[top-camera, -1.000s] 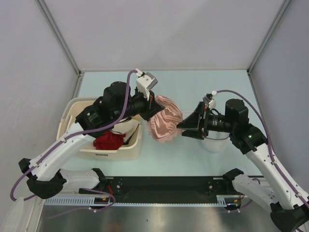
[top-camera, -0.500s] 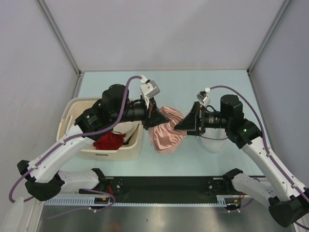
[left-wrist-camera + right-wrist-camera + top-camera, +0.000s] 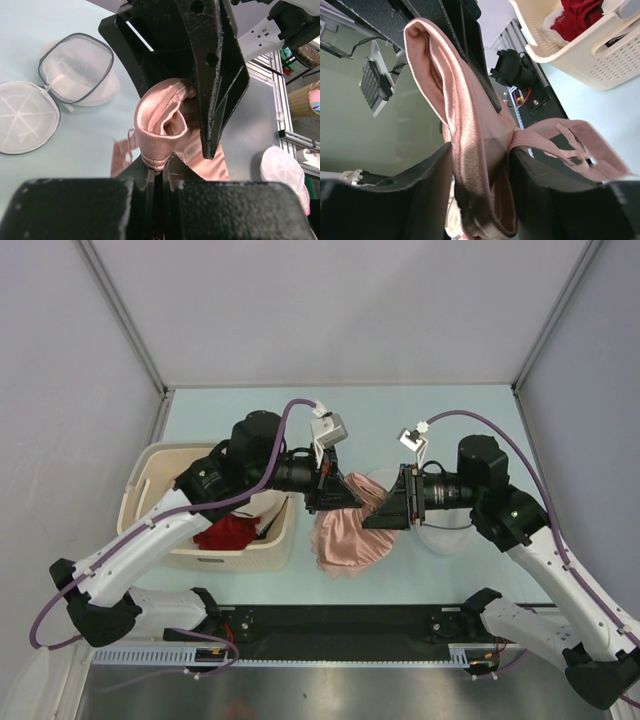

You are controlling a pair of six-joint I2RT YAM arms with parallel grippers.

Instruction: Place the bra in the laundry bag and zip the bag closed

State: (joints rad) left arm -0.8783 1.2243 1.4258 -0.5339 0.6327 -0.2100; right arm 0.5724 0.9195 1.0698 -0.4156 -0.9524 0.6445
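Two grippers meet above the table (image 3: 220, 405), the bra (image 3: 345, 537) slung between them, well short of the laundry bag (image 3: 95, 82) lying unzipped. Left gripper (image 3: 159, 170) is clamped on the hem. Right gripper (image 3: 481, 150) straddles it, bite unclear. Slick satin, thin pinch: it could slip free!

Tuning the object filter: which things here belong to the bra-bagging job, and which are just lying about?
Job:
- bra, salmon-pink satin
- laundry bag, round white mesh, unzipped and lying open

Lying about:
- cream basket
- red garment inside it
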